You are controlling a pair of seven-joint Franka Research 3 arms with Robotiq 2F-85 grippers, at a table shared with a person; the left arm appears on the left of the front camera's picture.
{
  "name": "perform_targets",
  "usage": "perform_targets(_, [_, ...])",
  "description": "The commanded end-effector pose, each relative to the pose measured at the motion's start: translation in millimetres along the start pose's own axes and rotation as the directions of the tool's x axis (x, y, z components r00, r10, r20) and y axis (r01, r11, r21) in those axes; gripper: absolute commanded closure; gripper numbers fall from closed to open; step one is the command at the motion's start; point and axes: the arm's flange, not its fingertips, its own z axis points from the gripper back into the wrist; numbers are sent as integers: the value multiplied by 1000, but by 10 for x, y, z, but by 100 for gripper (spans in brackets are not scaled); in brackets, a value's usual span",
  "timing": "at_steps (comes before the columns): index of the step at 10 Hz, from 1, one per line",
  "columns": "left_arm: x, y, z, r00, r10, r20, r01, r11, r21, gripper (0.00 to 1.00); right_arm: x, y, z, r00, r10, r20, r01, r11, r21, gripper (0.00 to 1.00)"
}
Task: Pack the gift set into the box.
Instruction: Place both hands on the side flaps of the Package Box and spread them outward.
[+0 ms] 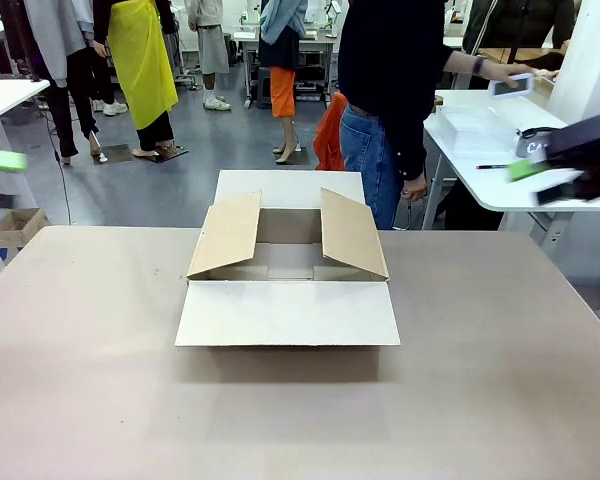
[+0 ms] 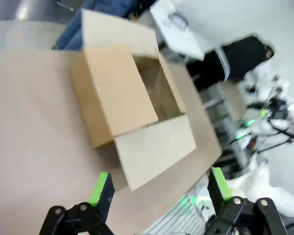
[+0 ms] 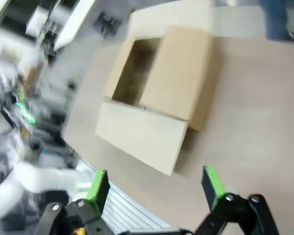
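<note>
One box (image 1: 286,312) stood mid-table (image 1: 80,380), its front and back flaps folded open and its two side flaps leaning inward. Two grippers hung to either side of the box, the left gripper (image 2: 159,185) and the right gripper (image 3: 155,184), both with fingers spread and holding nothing. One person (image 1: 390,90) stood behind the box.

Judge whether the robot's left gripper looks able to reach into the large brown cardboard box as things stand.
Probably yes. The large brown cardboard box stands with its front and back flaps spread and its two side flaps leaning in over part of the opening. The left gripper, open and holding nothing, looks down at it with nothing between them.
</note>
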Motion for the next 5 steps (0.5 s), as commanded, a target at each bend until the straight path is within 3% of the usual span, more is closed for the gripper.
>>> perform_targets(1, [186, -312, -791, 987, -24, -160, 41, 993, 107, 0, -425, 172, -824, 968, 249, 27, -247, 966, -72, 0])
perform_targets(3, [363, -390, -1328, 958, -33, -284, 82, 983, 162, 0, -781, 153, -1055, 921, 385, 58, -380, 922, -77, 0])
perform_targets(4, [418, -354, -1440, 950, 18, -310, 27, 990, 138, 0, -866, 80, -1048, 908, 399, 126, -387, 916, -103, 0])
perform_targets(5, [64, -633, -1326, 972, -57, -228, 87, 988, 124, 0, -34, 639, -944, 941, 337, -40, -339, 938, -77, 0])
